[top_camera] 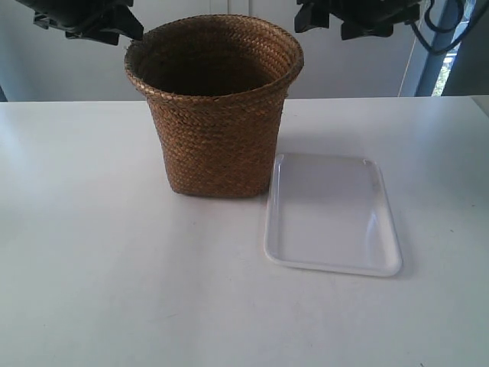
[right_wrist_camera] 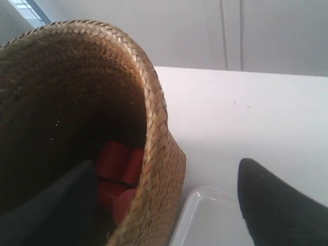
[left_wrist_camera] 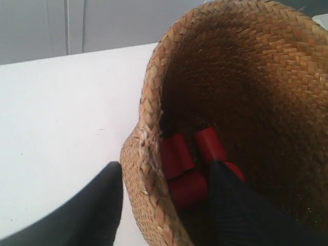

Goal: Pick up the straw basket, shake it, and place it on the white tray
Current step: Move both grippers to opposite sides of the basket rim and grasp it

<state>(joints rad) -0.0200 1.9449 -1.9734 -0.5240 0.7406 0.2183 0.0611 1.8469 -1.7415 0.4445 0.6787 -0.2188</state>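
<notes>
Count: 1 straw basket (top_camera: 218, 138), 1 white tray (top_camera: 328, 269), 2 grippers, and at least 3 red cylinders (left_wrist_camera: 177, 154) in the basket's bottom; more may be hidden.

The basket stands upright on the white surface (top_camera: 92, 267), about mid-scene and a bit left of centre. The tray lies flat just right of it and nearer to us. Its far-left corner sits right at the basket's base; we can't tell if they touch. The basket is not on the tray.

Left gripper (left_wrist_camera: 165, 165): spread apart, straddling the basket's left rim w/ one finger outside the wall and one inside over the red cylinders. The woven wall runs between them. We can't tell if either finger touches the weave, so nothing looks grasped.

Right gripper (right_wrist_camera: 166, 163): also spread wide, above and just right of the right rim w/ one finger near the rim and the other farther outside, above the tray's corner. There is a clear gap between the outside finger and the wall.
</notes>
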